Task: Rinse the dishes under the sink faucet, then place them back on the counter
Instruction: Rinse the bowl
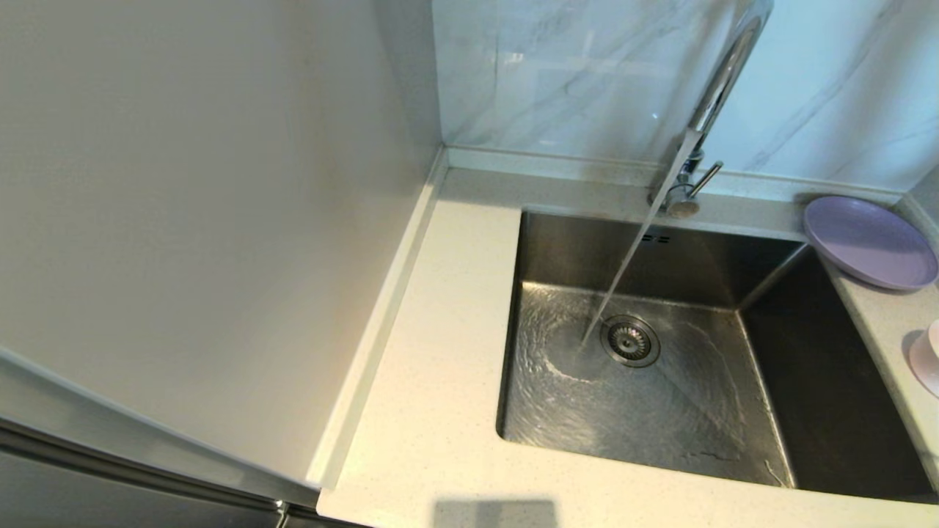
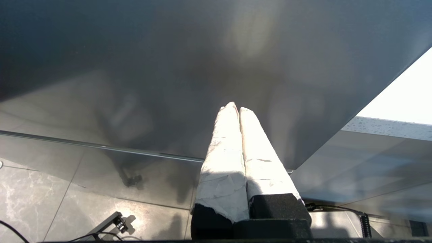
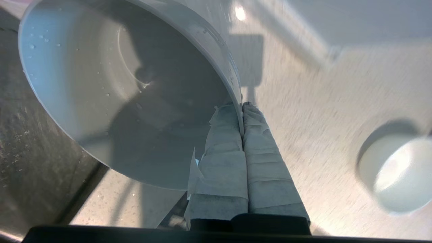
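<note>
Lavender plate (image 1: 869, 242) sat on the tabletop (image 1: 433, 411) at the sink's (image 1: 660, 396) far right corner, water running from the faucet (image 1: 715, 88). Right claw (image 3: 242, 105) pinched the pale bowl's (image 3: 111, 87) rim at the right edge. Left claw (image 2: 238, 108) hung closed and empty, parked low.

wall (image 1: 587, 73): pale marble with grey veins, behind the worktop
side panel (image 1: 183, 205): plain off-white, upright, meeting the wall at the back corner
steel trim (image 1: 110, 440): runs along the panel's lower edge
floor (image 2: 50, 206): grey marbled tiles, seen from the left wrist
cable (image 2: 101, 233): dark, lying on the floor tiles
</note>
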`<state>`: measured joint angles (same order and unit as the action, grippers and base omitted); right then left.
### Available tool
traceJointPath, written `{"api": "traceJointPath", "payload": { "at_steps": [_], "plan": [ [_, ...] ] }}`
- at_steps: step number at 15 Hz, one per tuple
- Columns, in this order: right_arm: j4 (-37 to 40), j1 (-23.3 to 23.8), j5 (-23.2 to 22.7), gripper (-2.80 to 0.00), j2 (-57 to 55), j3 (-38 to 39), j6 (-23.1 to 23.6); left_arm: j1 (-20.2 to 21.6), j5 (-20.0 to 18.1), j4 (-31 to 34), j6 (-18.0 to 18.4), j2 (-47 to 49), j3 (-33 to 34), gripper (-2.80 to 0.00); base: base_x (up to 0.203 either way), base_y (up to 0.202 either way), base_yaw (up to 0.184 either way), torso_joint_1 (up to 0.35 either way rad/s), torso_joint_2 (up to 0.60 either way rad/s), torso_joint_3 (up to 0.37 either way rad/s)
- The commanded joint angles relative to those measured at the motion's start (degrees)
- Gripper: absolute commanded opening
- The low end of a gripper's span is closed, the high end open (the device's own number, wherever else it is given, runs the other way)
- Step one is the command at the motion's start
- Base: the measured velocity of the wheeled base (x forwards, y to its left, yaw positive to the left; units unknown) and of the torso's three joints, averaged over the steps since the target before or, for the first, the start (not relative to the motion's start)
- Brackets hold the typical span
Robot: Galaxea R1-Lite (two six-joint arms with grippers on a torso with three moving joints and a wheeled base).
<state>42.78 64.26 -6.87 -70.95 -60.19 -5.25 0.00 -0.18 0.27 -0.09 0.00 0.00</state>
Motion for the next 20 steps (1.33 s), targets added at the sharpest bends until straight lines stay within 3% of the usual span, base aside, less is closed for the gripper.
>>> {"api": "traceJointPath", "payload": {
  "at_steps": [1,5,8,12,14,17,20],
  "plan": [
    [0.2,-2.6,-0.7,-2.8,1.7,-6.8,2.9,0.0,-0.1,0.0,0.0,0.0,0.0,-2.8,0.0,0.0,0.0,0.0,0.0,0.0],
    [0.0,-16.2,-1.0,-2.8,1.1,-15.6,4.3,0.0,0.0,0.0,0.0,0.0,0.0,-2.8,0.0,0.0,0.0,0.0,0.0,0.0],
    [-3.5,-25.8,0.5,-2.8,0.3,-17.0,6.0,0.0,0.0,0.0,0.0,0.0,0.0,-2.8,0.0,0.0,0.0,0.0,0.0,0.0],
    [-5.2,-40.0,9.2,-2.8,-0.7,-17.6,6.4,0.0,0.0,0.0,0.0,0.0,0.0,-2.8,0.0,0.0,0.0,0.0,0.0,0.0],
    [-5.5,-47.1,15.8,-2.8,-1.9,-17.8,6.4,0.0,0.0,0.0,0.0,0.0,0.0,-2.8,0.0,0.0,0.0,0.0,0.0,0.0],
    [-12.1,-54.9,23.4,-2.8,-4.8,-17.9,6.7,0.0,0.0,0.0,0.0,0.0,0.0,-2.8,0.0,0.0,0.0,0.0,0.0,0.0],
    [-13.6,-59.1,24.2,-2.8,-6.7,-17.9,9.9,0.0,0.0,0.0,0.0,0.0,0.0,-2.8,0.0,0.0,0.0,0.0,0.0,0.0]
  ]
}}
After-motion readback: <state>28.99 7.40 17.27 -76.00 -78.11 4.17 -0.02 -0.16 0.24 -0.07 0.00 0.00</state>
